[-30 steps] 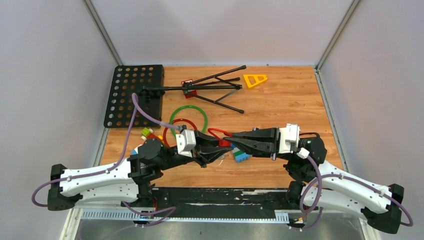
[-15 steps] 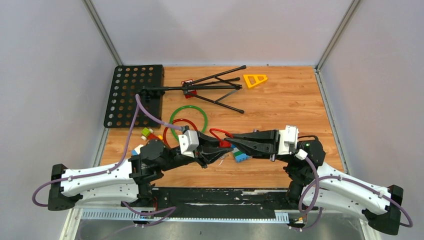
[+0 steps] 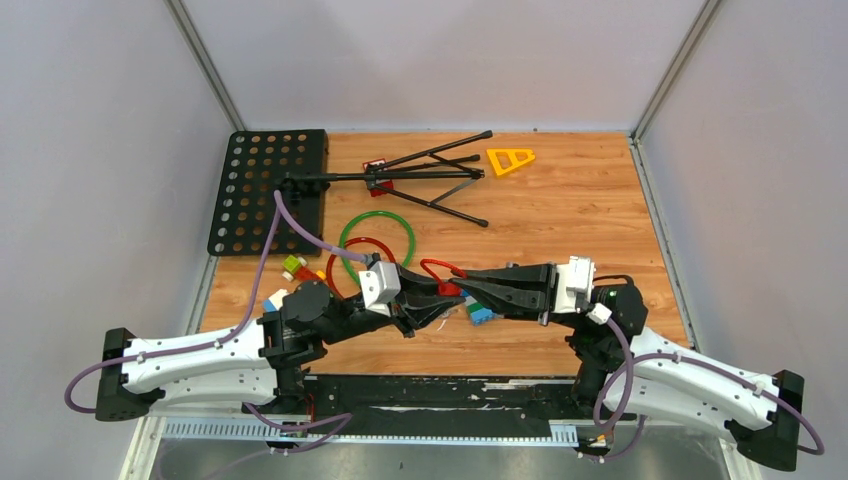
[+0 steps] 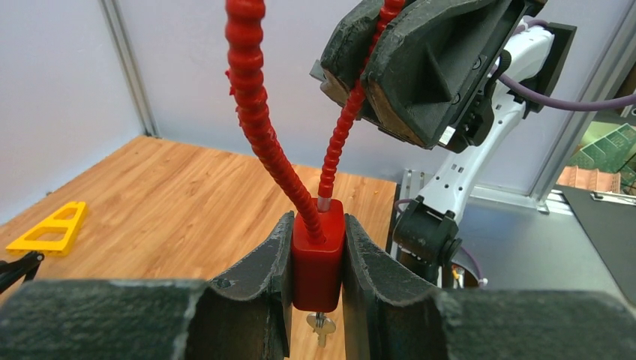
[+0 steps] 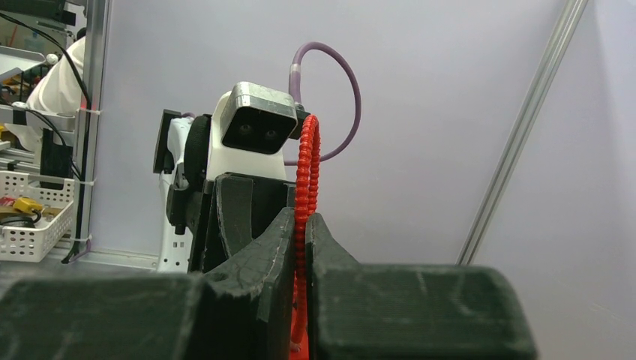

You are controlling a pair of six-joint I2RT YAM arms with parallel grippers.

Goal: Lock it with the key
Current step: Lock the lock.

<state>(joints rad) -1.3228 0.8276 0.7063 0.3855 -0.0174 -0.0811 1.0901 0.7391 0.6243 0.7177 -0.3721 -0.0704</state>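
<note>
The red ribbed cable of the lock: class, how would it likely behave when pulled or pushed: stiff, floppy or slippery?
Probably springy rather than floppy: the cable forms a smooth arc above the lock body, no sag. Its ribs likely resist slipping where the fingers of the right gripper pinch it. Pushed endwise, it would probably bow sideways.

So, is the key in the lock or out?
In: the key pokes out beneath the red lock body held in the left gripper.

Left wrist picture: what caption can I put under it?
Left claw squeezes the red lock, its key poking out below, while the right claw pinches the lock's red cable.
</note>
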